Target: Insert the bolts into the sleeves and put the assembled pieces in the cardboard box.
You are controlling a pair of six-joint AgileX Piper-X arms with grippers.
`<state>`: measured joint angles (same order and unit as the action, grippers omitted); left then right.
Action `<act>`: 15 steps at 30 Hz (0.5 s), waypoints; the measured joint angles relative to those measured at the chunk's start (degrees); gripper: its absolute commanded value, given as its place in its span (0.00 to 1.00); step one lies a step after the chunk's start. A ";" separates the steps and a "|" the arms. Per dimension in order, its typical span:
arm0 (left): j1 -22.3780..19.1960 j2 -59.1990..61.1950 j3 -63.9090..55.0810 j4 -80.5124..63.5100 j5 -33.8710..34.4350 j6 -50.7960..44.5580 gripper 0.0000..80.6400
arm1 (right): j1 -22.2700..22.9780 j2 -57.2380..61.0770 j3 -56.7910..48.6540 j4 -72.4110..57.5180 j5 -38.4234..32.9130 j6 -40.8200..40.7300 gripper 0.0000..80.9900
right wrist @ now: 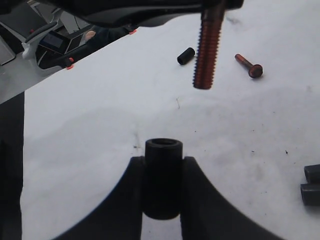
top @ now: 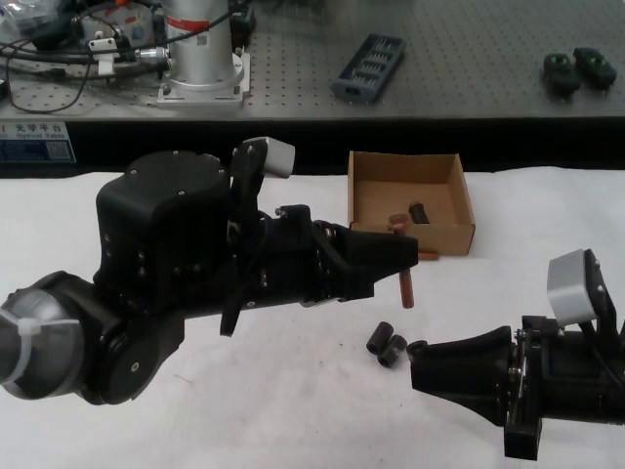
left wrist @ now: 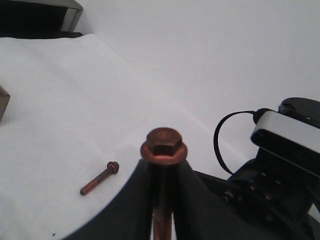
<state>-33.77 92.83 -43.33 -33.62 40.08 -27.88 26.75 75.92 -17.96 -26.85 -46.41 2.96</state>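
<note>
Presently clamped: copper-coloured hex-head bolt (left wrist: 163, 145) in left pincer (left wrist: 162, 172), just before the brown cardboard box (top: 454, 235); black cylindrical sleeve (right wrist: 163, 182) in right pincer (right wrist: 162, 161), farther off. Could jam or twist loose if misaligned.

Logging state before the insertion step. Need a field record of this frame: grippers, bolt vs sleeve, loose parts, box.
left gripper: shut on bolt, threaded end down
right gripper: shut on sleeve, bore facing up
insertion: not done; bolt tip above the sleeve, apart from it
loose bolt: lying on the white cloth
sleeve pair: side by side on the cloth, near the right gripper
single sleeve: on the cloth, farther off
cardboard box: open; bolt and dark sleeve inside, whether joined unclear
</note>
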 measured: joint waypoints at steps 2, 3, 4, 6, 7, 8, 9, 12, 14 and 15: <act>0.00 0.00 0.00 0.00 0.00 0.00 0.01 | 0.00 0.00 0.00 0.00 0.45 0.00 0.07; 0.00 0.00 0.00 0.00 0.00 0.00 0.01 | 0.00 0.00 0.00 0.00 0.74 0.00 0.07; 0.00 0.00 0.00 0.00 0.00 0.00 0.01 | 0.00 0.00 0.00 0.00 0.87 0.00 0.07; 0.00 0.00 0.00 0.00 0.00 0.00 0.01 | 0.00 0.00 -0.15 0.00 1.01 0.00 0.07; 0.00 0.00 0.00 0.00 0.00 0.00 0.01 | 0.00 0.00 -0.23 0.00 1.00 0.00 0.07; 0.00 0.00 0.00 0.00 0.00 0.00 0.01 | 0.00 0.00 -0.33 -0.11 1.00 0.00 0.07; 0.00 0.00 0.00 0.00 0.00 0.00 0.01 | 0.00 0.00 -0.34 -0.06 1.00 0.00 0.07; 0.00 0.00 0.00 -0.78 0.00 -0.50 0.01 | 0.00 0.00 -0.34 -0.33 1.24 0.00 0.07; 0.00 0.00 0.00 -2.84 -0.11 -1.57 0.01 | 0.00 0.00 -0.34 -0.35 1.47 0.00 0.07; 0.00 0.00 0.00 -3.49 -0.11 -2.23 0.01 | 0.00 0.00 -0.34 -0.62 1.52 0.00 0.07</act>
<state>-33.77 92.83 -43.33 -37.11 39.97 -30.11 26.75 75.92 -18.30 -27.47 -44.89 2.96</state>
